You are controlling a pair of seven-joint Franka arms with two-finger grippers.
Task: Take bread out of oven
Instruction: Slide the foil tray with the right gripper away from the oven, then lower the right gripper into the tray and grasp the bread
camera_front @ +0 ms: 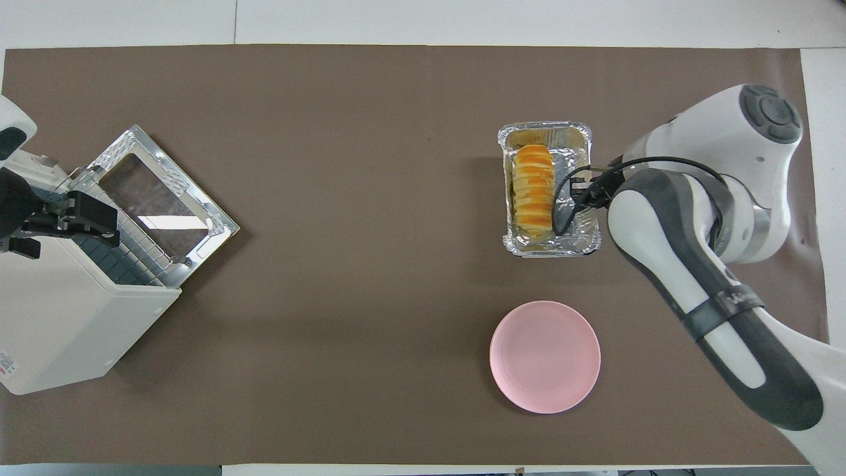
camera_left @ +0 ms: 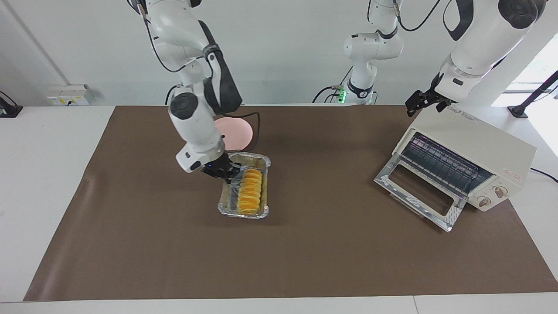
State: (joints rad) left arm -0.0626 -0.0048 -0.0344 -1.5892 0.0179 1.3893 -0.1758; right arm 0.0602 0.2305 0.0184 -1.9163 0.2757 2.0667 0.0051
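The bread (camera_left: 249, 192) (camera_front: 534, 185), a ridged golden loaf, lies in a silver foil tray (camera_left: 244, 213) (camera_front: 548, 250) held above the brown mat, outside the oven and toward the right arm's end of the table. My right gripper (camera_left: 229, 174) (camera_front: 588, 195) is shut on the tray's long rim beside the loaf. The cream oven (camera_left: 475, 152) (camera_front: 59, 330) stands at the left arm's end with its glass door (camera_left: 418, 196) (camera_front: 165, 198) folded down and only the wire rack showing inside. My left gripper (camera_left: 420, 104) (camera_front: 59, 221) waits open over the oven's top.
A round pink plate (camera_left: 237, 131) (camera_front: 545, 357) lies nearer to the robots than the tray, partly hidden by the right arm in the facing view. The brown mat (camera_left: 305, 261) covers most of the white table.
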